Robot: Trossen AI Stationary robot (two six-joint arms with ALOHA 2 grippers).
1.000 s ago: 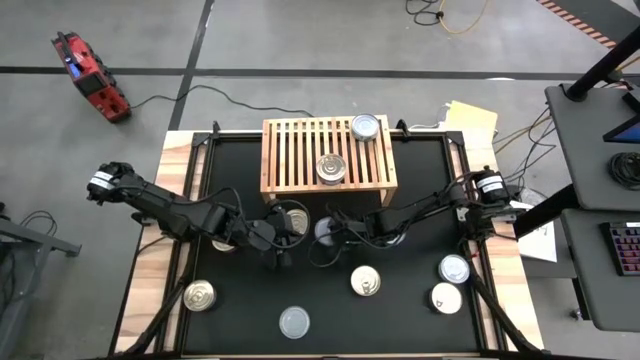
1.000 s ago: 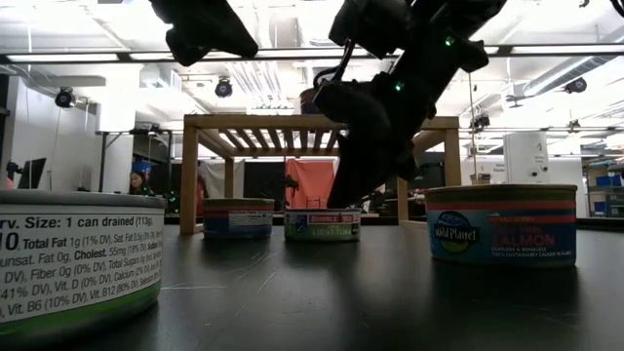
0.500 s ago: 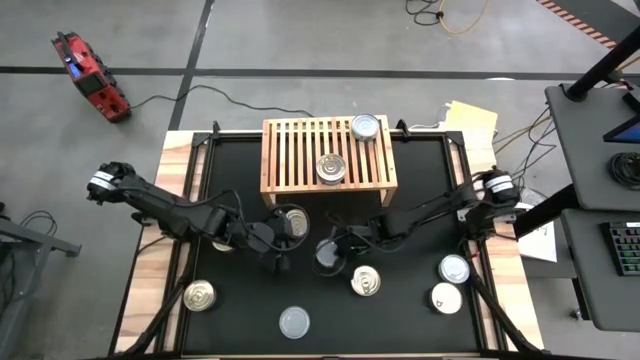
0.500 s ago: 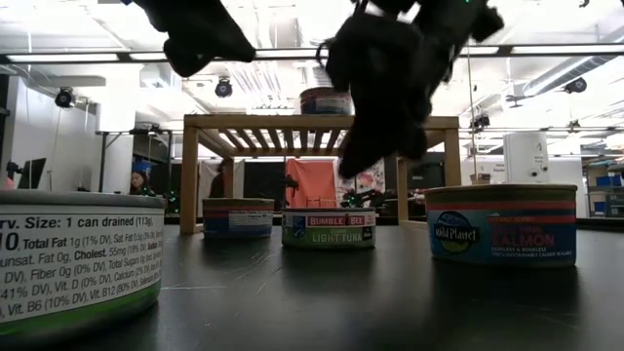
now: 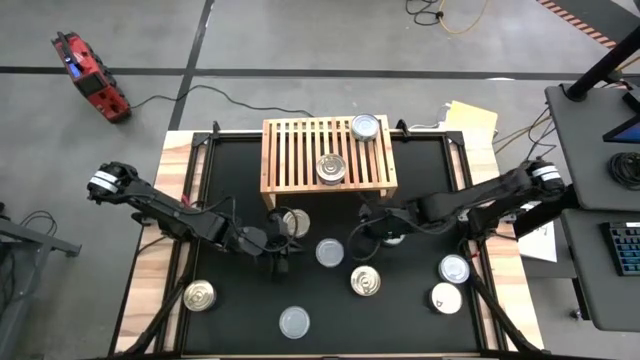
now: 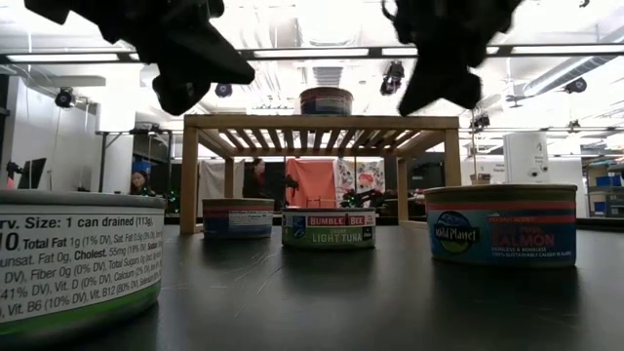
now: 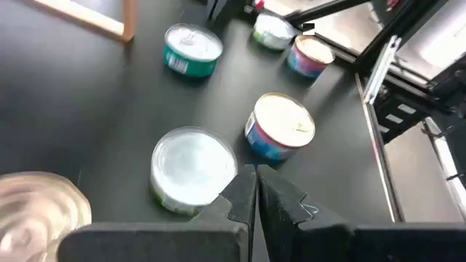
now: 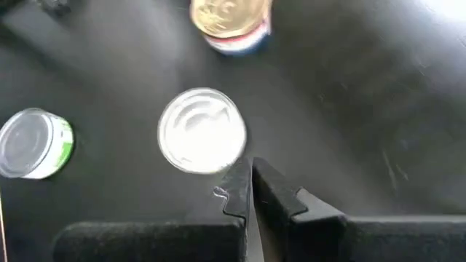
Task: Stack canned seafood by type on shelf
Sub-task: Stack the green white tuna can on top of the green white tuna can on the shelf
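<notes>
High view — shelf (image 5: 300,160): two cans on top.
Left gripper (image 5: 277,262): pressed together, empty.
Right gripper (image 5: 362,228): together, empty — can (image 5: 330,252) at its 7 o'clock.

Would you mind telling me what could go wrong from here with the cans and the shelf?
1. Both grippers, left and right, are shut and empty above loose cans; descending shut, either might push the silver-lidded can rather than grasp it.
2. The can at the shelf corner sits near the edge, so a nudge might knock it off.
</notes>
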